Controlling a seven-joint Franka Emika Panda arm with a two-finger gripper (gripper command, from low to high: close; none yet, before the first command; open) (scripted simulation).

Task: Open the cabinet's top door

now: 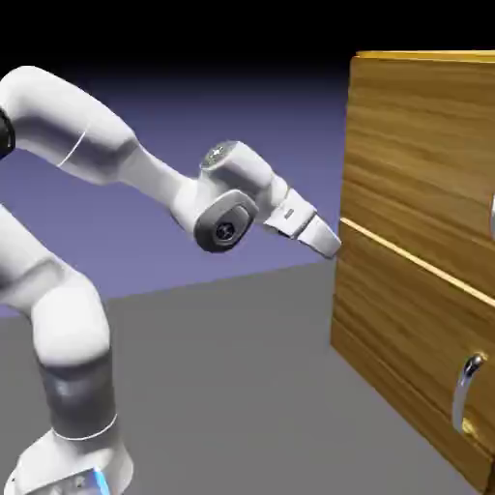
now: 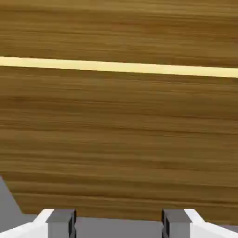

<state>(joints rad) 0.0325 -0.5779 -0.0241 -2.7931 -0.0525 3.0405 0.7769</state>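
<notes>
blue-violet backdrop | top door [image 1: 421, 155] likely stiff, hinged; grip its silver handle [image 1: 493, 216] | end effector [image 2: 119, 224] fingers apart

Exterior side-on; hand view close-up.
</notes>
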